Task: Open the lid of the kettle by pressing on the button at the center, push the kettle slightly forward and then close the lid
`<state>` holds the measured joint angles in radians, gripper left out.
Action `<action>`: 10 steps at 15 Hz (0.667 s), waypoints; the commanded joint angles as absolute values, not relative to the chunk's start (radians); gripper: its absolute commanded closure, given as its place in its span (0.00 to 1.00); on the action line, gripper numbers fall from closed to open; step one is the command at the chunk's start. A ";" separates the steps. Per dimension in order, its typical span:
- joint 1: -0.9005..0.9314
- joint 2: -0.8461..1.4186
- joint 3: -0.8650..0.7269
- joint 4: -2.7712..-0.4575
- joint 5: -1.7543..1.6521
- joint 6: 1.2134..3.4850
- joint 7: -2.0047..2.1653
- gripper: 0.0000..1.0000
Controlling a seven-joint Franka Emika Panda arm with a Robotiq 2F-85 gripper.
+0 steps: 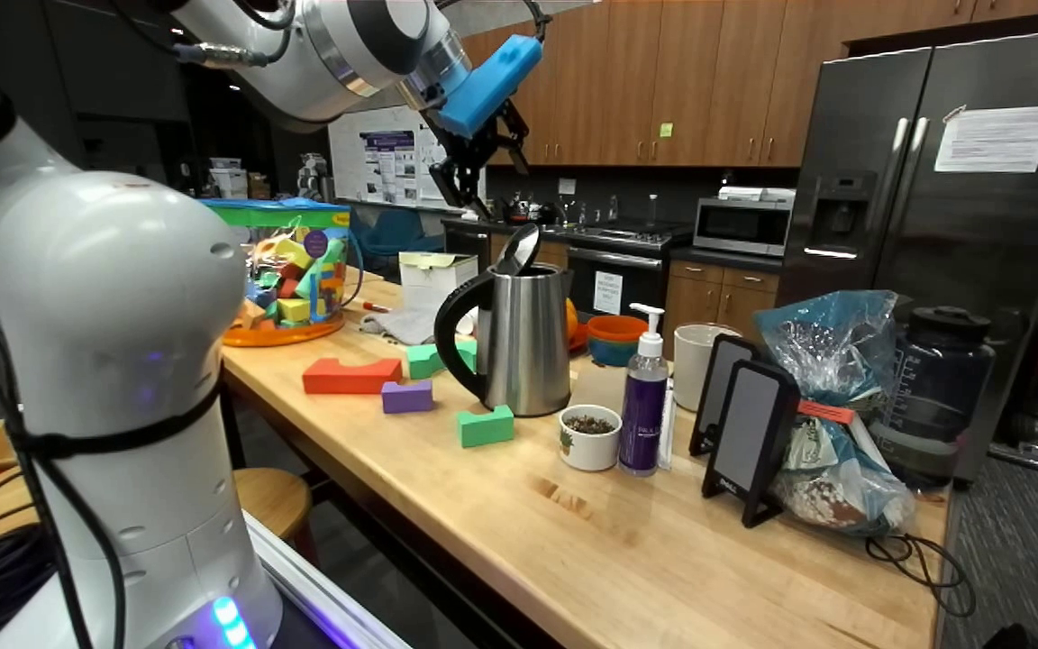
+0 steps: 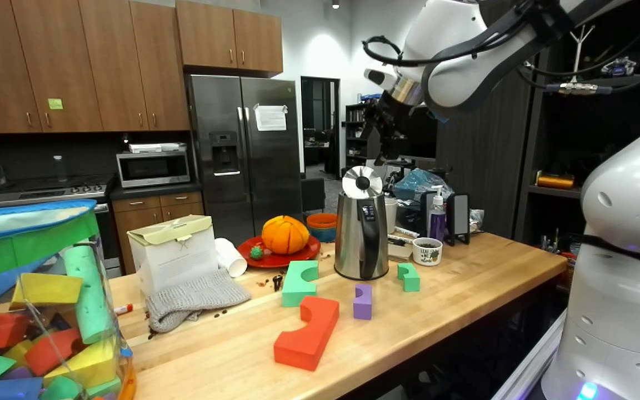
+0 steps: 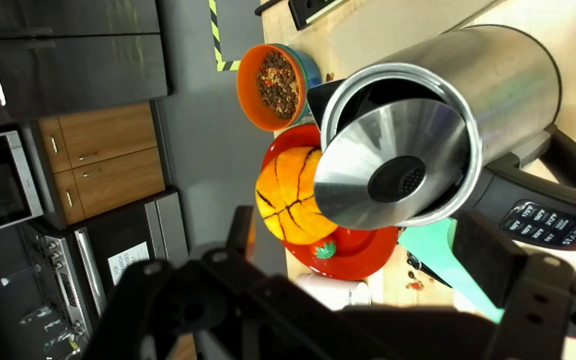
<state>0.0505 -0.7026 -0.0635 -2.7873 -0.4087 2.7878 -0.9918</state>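
The steel kettle [image 1: 528,347] stands upright on the wooden table in both exterior views [image 2: 348,244], with its black handle at the side. Its lid [image 1: 519,248] is up and tilted, near the handle side. In an exterior view, the lid [image 2: 362,182] shows a round shiny face with a black centre. In the wrist view the lid [image 3: 353,180] stands over part of the kettle's [image 3: 508,85] dark opening. My gripper [image 1: 503,191] is above the kettle, apart from the lid. In the wrist view the gripper's fingers [image 3: 363,232] are wide apart with nothing between them.
Green [image 1: 486,426], purple [image 1: 407,397] and red [image 1: 352,376] blocks lie near the kettle. A small white pot [image 1: 590,438] and a purple pump bottle [image 1: 643,406] stand beside it. A red plate with an orange pumpkin [image 2: 285,234] and stacked bowls [image 2: 321,226] are behind.
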 commanded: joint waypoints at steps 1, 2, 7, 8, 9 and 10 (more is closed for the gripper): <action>0.053 -0.702 -0.063 -2.785 -0.414 2.793 -0.990 0.00; 0.053 -0.701 -0.061 -2.785 -0.414 2.795 -0.989 0.00; 0.054 -0.701 -0.062 -2.785 -0.413 2.794 -0.989 0.00; 0.097 -0.705 -0.078 -2.778 -0.395 2.727 -1.030 0.00; 0.135 -0.714 -0.096 -2.779 -0.376 2.680 -1.068 0.00; 0.175 -0.731 -0.111 -2.778 -0.354 2.613 -1.114 0.00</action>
